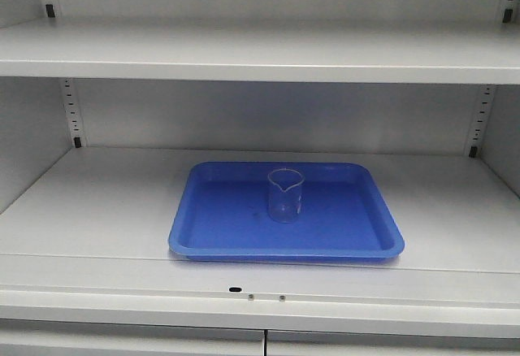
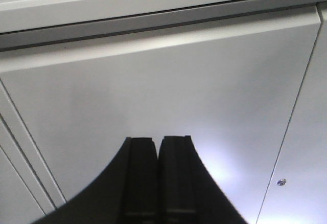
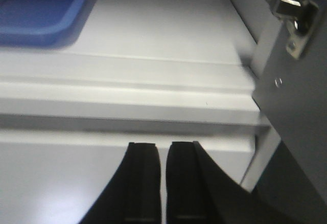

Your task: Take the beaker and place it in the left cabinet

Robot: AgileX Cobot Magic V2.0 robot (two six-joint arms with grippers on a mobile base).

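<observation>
A clear glass beaker point(image 1: 285, 194) stands upright in the middle of a blue tray point(image 1: 211, 238) on the grey cabinet shelf. Neither gripper shows in the front view. My left gripper point(image 2: 157, 141) is shut and empty, facing a closed grey cabinet door point(image 2: 153, 96) below the shelf. My right gripper point(image 3: 163, 146) is shut and empty, below the shelf's front edge. A corner of the blue tray point(image 3: 38, 14) shows at the upper left of the right wrist view.
An upper shelf point(image 1: 260, 51) runs above the tray. The shelf's front lip point(image 1: 260, 291) lies over closed lower doors. An open door with a metal hinge point(image 3: 291, 9) stands at the right of the right wrist view.
</observation>
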